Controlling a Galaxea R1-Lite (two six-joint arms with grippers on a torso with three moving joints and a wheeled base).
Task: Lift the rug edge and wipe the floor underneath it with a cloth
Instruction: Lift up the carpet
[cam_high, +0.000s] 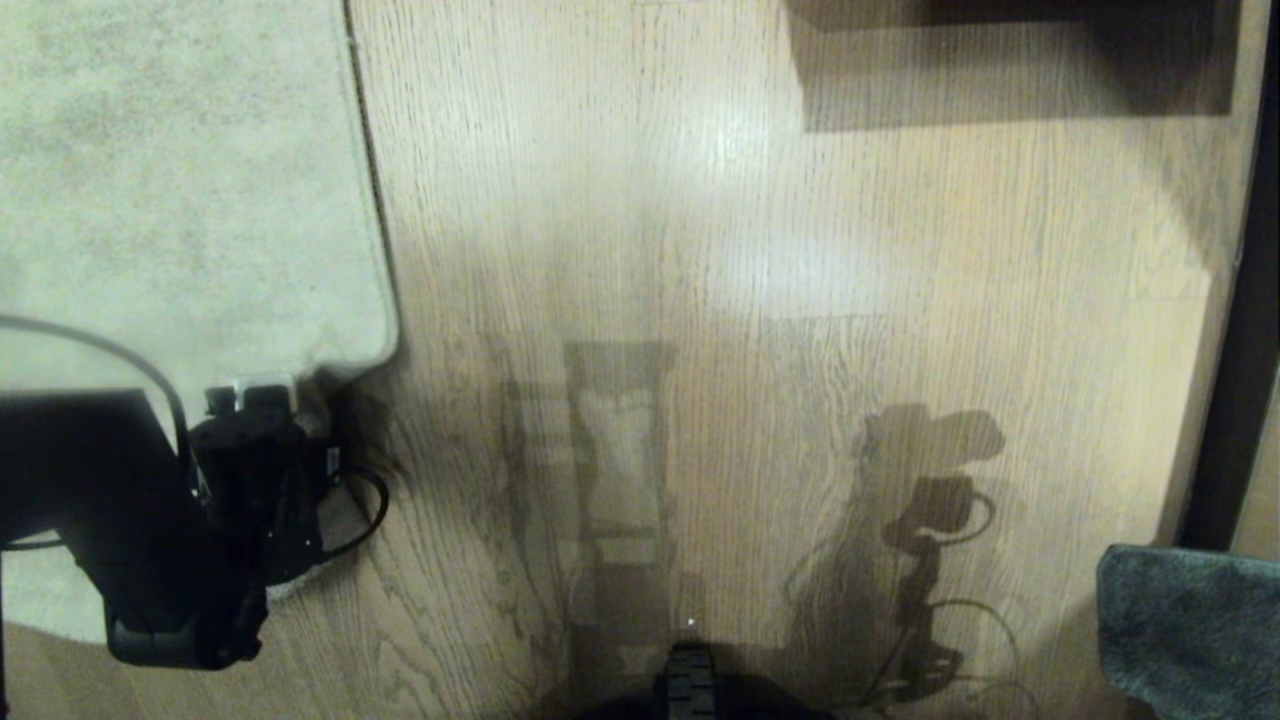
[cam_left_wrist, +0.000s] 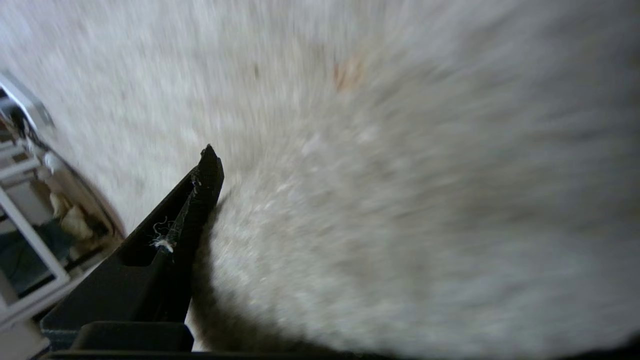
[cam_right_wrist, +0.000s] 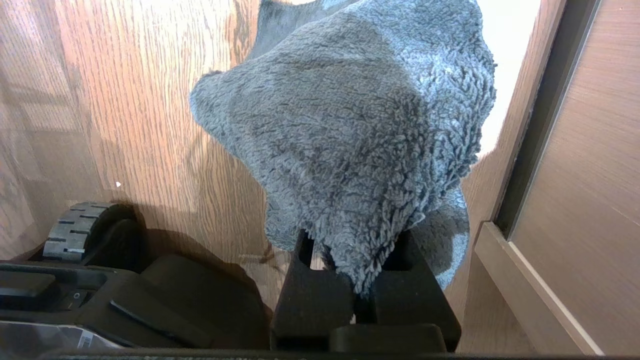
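Note:
The pale grey-beige rug (cam_high: 180, 180) covers the head view's upper left. Its straight rug edge (cam_high: 365, 180) runs down to a rounded corner (cam_high: 385, 340) on the wood-grain floor (cam_high: 700, 250). My left gripper (cam_high: 245, 395) hangs over the rug's near border beside that corner, open. The left wrist view shows only one black finger (cam_left_wrist: 200, 200), lying against blurred rug pile (cam_left_wrist: 400, 200). My right gripper (cam_right_wrist: 357, 280) is shut on a bunched corner of the teal-grey cloth (cam_right_wrist: 350, 125), held above the floor. That cloth (cam_high: 1190, 630) also shows at the head view's lower right.
Dark furniture with its shadow (cam_high: 1010, 60) stands at the far right. A dark upright frame (cam_high: 1240, 350) runs down the right side, next to a wooden panel (cam_right_wrist: 575, 200). My base wheel (cam_high: 690, 680) is at the front. White-framed furniture (cam_left_wrist: 25, 225) lies beyond the rug.

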